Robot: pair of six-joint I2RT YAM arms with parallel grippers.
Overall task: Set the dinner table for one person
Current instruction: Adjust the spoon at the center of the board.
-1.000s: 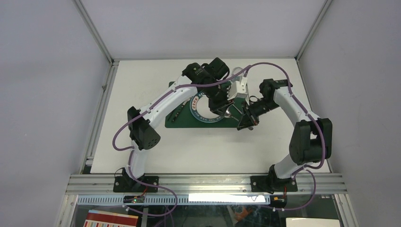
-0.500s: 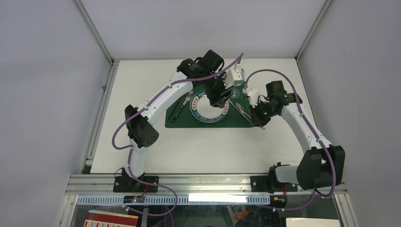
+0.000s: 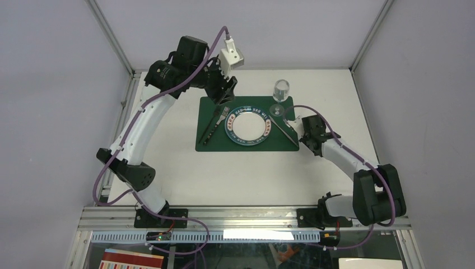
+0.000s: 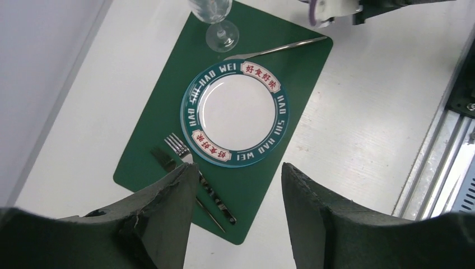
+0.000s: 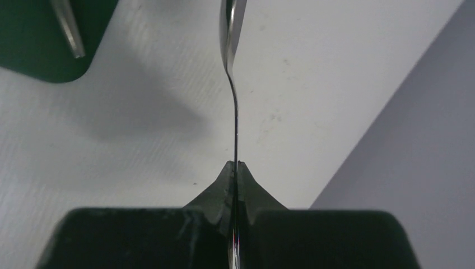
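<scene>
On the white dinner table (image 3: 168, 168) lies a green placemat (image 3: 246, 143) with a white, teal-rimmed plate (image 3: 247, 125). A fork (image 3: 214, 121) lies left of the plate and a knife (image 3: 283, 129) lies right of it. A wine glass (image 3: 281, 91) stands at the mat's back right corner. My left gripper (image 3: 224, 87) is open and empty, high above the mat's back left; its view shows the plate (image 4: 235, 109), fork (image 4: 180, 147) and glass (image 4: 218, 22). My right gripper (image 3: 302, 130) is low by the mat's right edge, shut (image 5: 235, 165) on a thin metal utensil (image 5: 234, 84) seen edge-on.
Silver framing (image 3: 241, 216) borders the table's near edge, and grey walls close in the other three sides. The right arm's purple cable (image 3: 291, 109) loops over the mat's right edge near the glass. The knife's end (image 5: 68, 31) shows on the mat corner in the right wrist view.
My left arm has lifted and swung back and to the left, off the plate. My right arm has drawn back to the right and lowered. The glass now shows, standing alone.
</scene>
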